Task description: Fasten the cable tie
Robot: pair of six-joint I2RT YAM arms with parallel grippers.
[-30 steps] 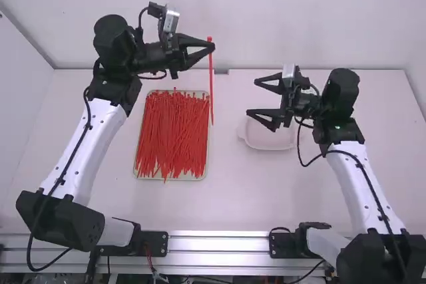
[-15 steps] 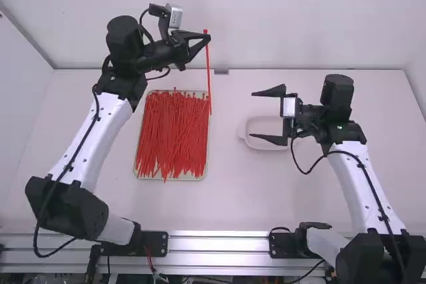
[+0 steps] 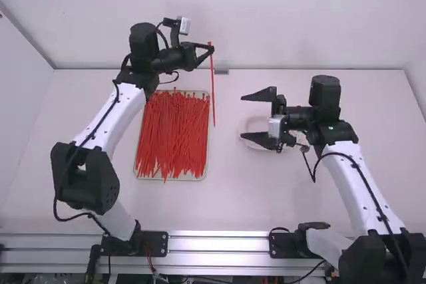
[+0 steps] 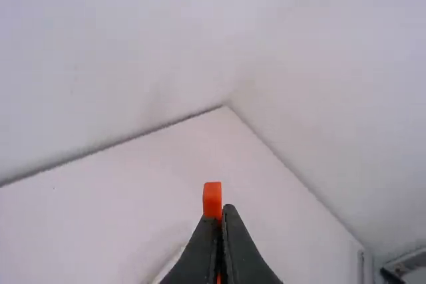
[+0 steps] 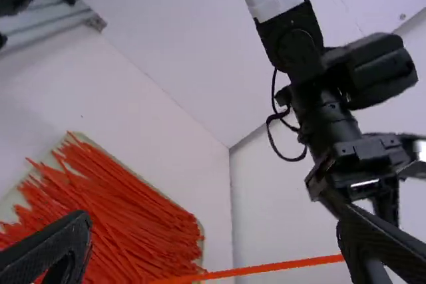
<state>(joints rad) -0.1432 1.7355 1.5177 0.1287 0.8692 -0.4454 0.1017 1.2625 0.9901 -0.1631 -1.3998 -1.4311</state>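
Left gripper (image 3: 205,53) is raised above the tray's (image 3: 206,164) far corner on the right arm's side. Its fingers are pressed together on the head end of one red tie (image 3: 212,88). In the left wrist view we see the orange head (image 4: 212,198) poking out just past the closed fingertips, with white wall and table behind it.

The tie hangs off the table, nearly straight down from the grip. In the high view its tail lines up with the tray's edge on the right arm's side, ending about a third of the way along that edge. We cannot tell how high the tail is above the table.

The tray lies flat on the table and carries a loose pile of red ties (image 3: 172,134). They run lengthwise, with ragged ends at the near side.

Right gripper (image 3: 243,117) is off to the tray's right-arm side, apart from the held tie and pointing towards it. Its jaws are spread wide and grip nothing. In the right wrist view the tie shows as an orange line between its two fingers. The pile and the left arm's wrist are beyond it.

A white bowl (image 3: 255,125) sits on the table under the right gripper, partly hidden by it and well apart from the tray.
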